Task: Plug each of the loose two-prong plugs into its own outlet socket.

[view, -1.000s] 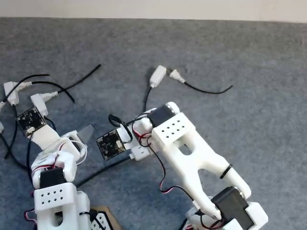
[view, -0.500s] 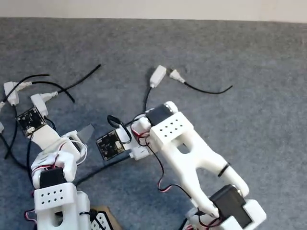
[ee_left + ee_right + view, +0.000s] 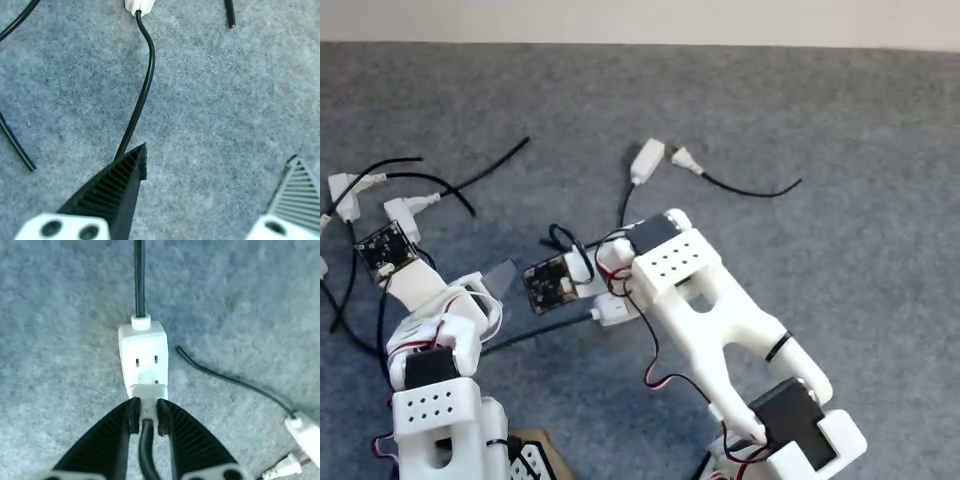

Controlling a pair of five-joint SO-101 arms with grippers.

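The right arm (image 3: pixel 720 320) stretches from the near edge of the desk (image 3: pixel 840 120) towards its middle, with the wrist bent down over a white socket block (image 3: pixel 615 311). In the right wrist view the right gripper (image 3: pixel 147 407) has its two black fingers (image 3: pixel 112 440) pressed onto the sides of a white plug (image 3: pixel 147 390), pinching it. The plug's front meets the near end of the socket block (image 3: pixel 143 352), so the prongs cannot be seen. The plug's black cord (image 3: pixel 146 455) runs back between the fingers. The block's own cord (image 3: pixel 139 275) leaves from its far end.

A thin black cord end (image 3: pixel 210 371) lies just beside the block. A further plug (image 3: pixel 301 435) with bare prongs lies near it.

The left arm (image 3: pixel 430 400) stands well off to one side of the block, bent forward from its base. The left gripper (image 3: pixel 218 153) is spread wide over bare desk. A black cord (image 3: pixel 142 95) runs away from its dark finger (image 3: pixel 117 187) to a white piece at the edge.

Beyond the block, on the side away from the arm bases, a second socket (image 3: pixel 647 160) and a loose plug (image 3: pixel 686 158) lie near each other, not joined.

Each wrist carries a small circuit board (image 3: pixel 550 285), and its markings are too small to read.
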